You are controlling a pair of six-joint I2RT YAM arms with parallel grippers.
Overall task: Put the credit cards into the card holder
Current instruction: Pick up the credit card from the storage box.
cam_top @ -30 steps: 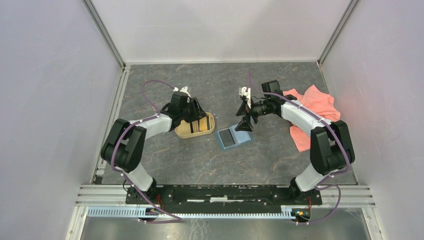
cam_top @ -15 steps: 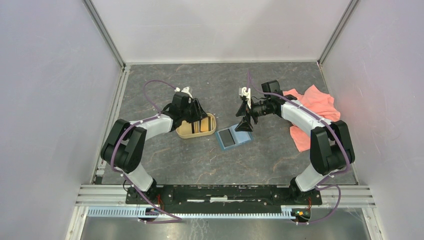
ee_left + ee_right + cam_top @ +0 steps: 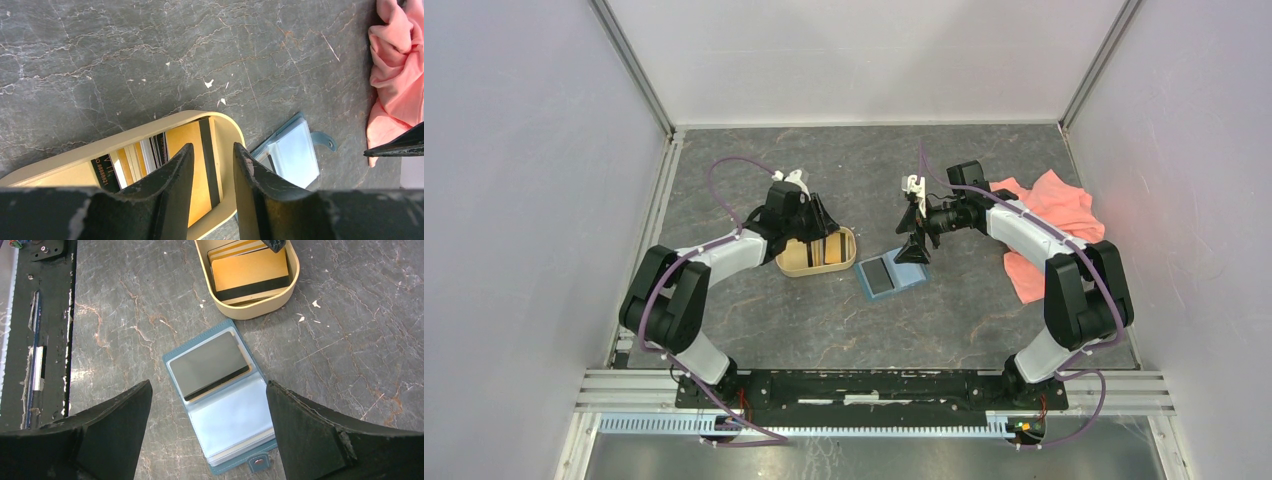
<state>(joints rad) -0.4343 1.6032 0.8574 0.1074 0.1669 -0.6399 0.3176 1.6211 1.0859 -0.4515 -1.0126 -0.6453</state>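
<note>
Above the tan oval tray (image 3: 252,311) on a grey marbled table (image 3: 125,315), the left gripper (image 3: 212,150) hangs with jaws narrowly parted and nothing between them, directly over the yellow and black credit cards (image 3: 250,272) lying inside. Just beside the tray, the teal card holder (image 3: 235,417) lies open and flat, one dark card (image 3: 210,365) in a pocket. Over it, the right gripper (image 3: 209,386) is spread wide and holds nothing.
</note>
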